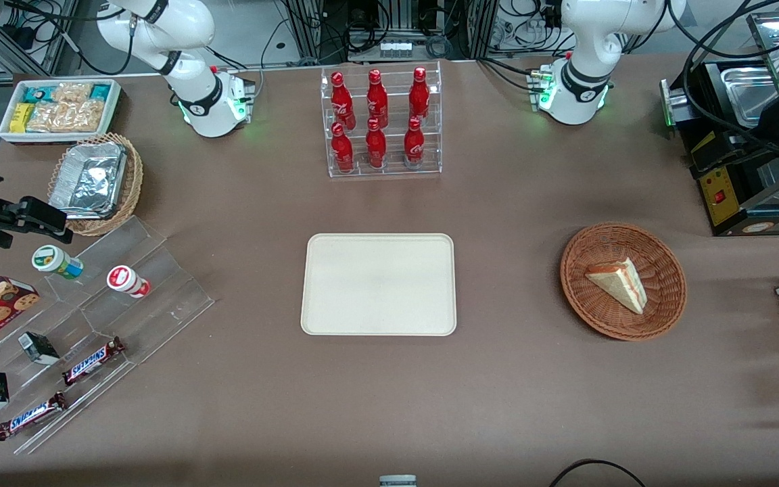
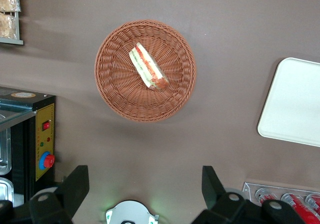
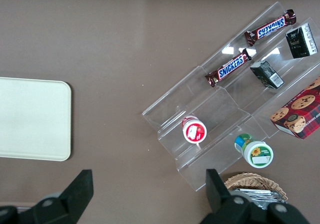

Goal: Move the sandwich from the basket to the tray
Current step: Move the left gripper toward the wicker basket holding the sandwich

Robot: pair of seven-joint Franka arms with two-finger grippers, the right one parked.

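Sandwich (image 1: 619, 284): lies in basket (image 1: 667, 308), well apart from tray (image 1: 325, 318) on the surface. Gripper (image 2: 145, 184): high above basket, jaws apart, empty. Risk for you: soft bread crushes, or the wedge slips if gripped off-centre.
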